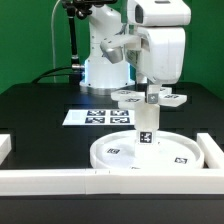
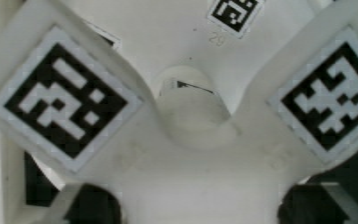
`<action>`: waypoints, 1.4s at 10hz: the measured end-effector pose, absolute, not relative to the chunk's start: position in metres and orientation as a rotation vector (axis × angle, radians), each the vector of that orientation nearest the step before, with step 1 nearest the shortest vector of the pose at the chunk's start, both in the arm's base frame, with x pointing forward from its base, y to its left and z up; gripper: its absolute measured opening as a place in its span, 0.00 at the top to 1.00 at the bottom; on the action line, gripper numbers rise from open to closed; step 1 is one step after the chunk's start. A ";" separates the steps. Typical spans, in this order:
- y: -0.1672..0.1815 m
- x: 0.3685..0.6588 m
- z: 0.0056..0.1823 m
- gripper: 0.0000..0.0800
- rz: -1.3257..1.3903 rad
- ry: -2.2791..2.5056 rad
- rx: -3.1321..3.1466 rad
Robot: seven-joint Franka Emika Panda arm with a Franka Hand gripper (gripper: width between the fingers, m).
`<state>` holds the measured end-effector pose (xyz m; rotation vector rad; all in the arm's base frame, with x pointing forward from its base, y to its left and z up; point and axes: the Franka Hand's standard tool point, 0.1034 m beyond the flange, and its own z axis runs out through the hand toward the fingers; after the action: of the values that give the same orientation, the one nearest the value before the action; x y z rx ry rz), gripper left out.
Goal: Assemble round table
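The large flat disc (image 1: 120,155) lies on the black table at the front. The short cylinder leg (image 1: 145,128) stands upright on the disc, with a tag on its side. The cross-shaped piece (image 1: 150,99) sits on top of the leg, its tagged arms spread out. My gripper (image 1: 148,90) comes down from above and is shut on the cross-shaped piece at its middle. In the wrist view the cross-shaped piece (image 2: 194,110) fills the picture with two large tags. My gripper (image 2: 202,202) has dark fingers (image 2: 91,205) on either side of the white piece.
The marker board (image 1: 98,117) lies flat behind the disc. White border bars run along the front (image 1: 60,180), the exterior view's right (image 1: 212,150) and the exterior view's left (image 1: 5,147). The arm's base (image 1: 105,60) stands at the back.
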<state>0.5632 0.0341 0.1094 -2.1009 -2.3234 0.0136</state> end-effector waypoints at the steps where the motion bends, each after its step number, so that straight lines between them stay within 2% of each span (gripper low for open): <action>1: 0.034 0.563 0.109 0.45 0.014 -2.323 -2.101; 2: 0.034 0.563 0.109 0.45 0.014 -2.321 -2.103; 8: 0.035 0.559 0.108 0.45 0.019 -1.399 -2.755; 14: 0.035 0.559 0.108 0.45 0.033 -0.807 -2.987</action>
<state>0.5592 0.0354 0.1078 -2.9867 -0.8068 0.0334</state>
